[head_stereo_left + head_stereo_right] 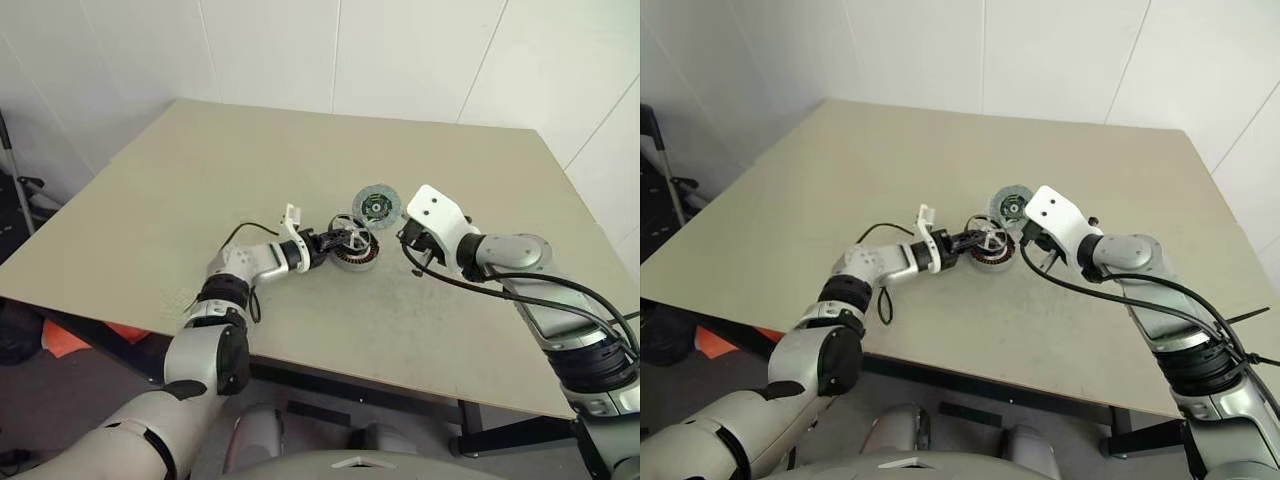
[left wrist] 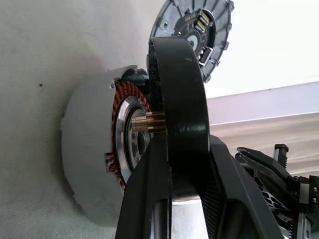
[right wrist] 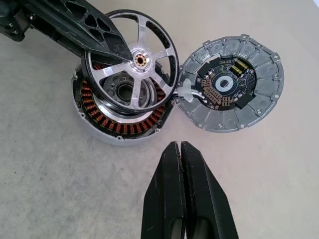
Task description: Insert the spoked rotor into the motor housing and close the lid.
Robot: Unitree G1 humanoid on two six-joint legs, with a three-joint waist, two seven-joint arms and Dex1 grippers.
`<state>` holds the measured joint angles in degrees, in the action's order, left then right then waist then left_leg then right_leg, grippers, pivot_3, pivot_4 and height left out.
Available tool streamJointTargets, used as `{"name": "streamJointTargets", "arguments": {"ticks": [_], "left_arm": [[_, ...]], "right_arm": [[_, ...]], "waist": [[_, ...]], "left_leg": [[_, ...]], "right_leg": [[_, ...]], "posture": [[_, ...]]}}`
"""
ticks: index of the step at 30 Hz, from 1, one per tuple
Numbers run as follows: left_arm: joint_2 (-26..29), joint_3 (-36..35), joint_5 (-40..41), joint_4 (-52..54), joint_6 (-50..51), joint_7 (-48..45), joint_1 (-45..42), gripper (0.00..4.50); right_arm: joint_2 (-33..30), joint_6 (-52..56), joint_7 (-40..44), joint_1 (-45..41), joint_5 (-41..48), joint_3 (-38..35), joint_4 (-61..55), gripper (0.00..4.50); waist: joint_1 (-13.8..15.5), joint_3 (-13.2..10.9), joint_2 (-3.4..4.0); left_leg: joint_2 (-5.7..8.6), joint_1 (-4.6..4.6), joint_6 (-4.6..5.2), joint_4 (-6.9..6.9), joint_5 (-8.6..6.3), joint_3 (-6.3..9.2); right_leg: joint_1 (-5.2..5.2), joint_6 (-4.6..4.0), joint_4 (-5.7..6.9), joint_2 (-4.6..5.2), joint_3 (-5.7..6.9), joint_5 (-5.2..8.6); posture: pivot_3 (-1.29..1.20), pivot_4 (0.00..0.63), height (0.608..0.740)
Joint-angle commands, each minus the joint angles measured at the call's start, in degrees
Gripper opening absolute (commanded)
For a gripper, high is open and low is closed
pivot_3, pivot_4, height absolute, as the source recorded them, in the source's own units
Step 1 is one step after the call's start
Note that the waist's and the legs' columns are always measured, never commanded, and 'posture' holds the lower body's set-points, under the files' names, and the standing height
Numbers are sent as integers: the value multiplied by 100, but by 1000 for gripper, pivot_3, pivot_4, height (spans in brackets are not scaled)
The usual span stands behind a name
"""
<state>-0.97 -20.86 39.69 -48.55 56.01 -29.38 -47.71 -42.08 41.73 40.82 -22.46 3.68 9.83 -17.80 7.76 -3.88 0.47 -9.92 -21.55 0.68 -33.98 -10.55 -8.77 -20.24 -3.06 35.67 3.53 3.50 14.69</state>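
The spoked rotor [image 3: 133, 62] sits clamped in your left gripper [image 1: 345, 240], tilted just above the motor housing [image 3: 122, 117] on the table [image 1: 200, 160]. Your right gripper [image 3: 181, 199] hovers nearby, clenched empty. Beyond, the lid [image 3: 229, 83] lies open, touching the housing.

Even, soft indoor light, no hard glare.
The bench [image 1: 300, 160] is evenly lit with faint, diffuse shadows. In the left wrist view the near black pincer fingers [image 2: 179, 129] are soft and out of focus, and the white background is blown out; the right wrist view is sharp.
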Motion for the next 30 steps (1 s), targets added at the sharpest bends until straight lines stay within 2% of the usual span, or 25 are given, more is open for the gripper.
{"name": "streamJointTargets", "arguments": {"ticks": [1,11,20,26,30], "left_arm": [[-13,1,-9,248,60,120,80,411],[-213,-60,229,498,314,0,56,411],[-165,-52,65,236,92,47,14,411],[-154,202,-91,263,36,-128,64,411],[-115,283,-218,129,41,-132,29,1771]], "right_arm": [[11,-121,-30,-198,-69,-38,-16,0],[51,-135,0,-247,-97,-1,-25,0],[58,-114,-11,-233,-121,-32,-37,0],[75,-141,-2,-255,-127,-25,-17,0],[96,-151,15,-280,-118,-23,-25,0]], "waist": [[-2,0,0],[0,-1,2],[-1,-3,5],[-2,-3,6],[-2,-3,7]], "left_leg": [[2,0,1,0,0,-1],[6,-6,9,0,-5,-1],[7,-10,11,1,-7,-1],[8,-9,12,1,-7,-2],[8,-8,12,1,-7,-1]], "right_leg": [[0,0,0,2,0,0],[-1,1,-8,9,3,0],[-4,1,-12,12,6,0],[-3,2,-12,13,7,0],[-2,2,-13,14,7,0]], "posture": [[0,0,740],[0,0,740],[0,0,740],[0,0,740],[0,0,740]]}}
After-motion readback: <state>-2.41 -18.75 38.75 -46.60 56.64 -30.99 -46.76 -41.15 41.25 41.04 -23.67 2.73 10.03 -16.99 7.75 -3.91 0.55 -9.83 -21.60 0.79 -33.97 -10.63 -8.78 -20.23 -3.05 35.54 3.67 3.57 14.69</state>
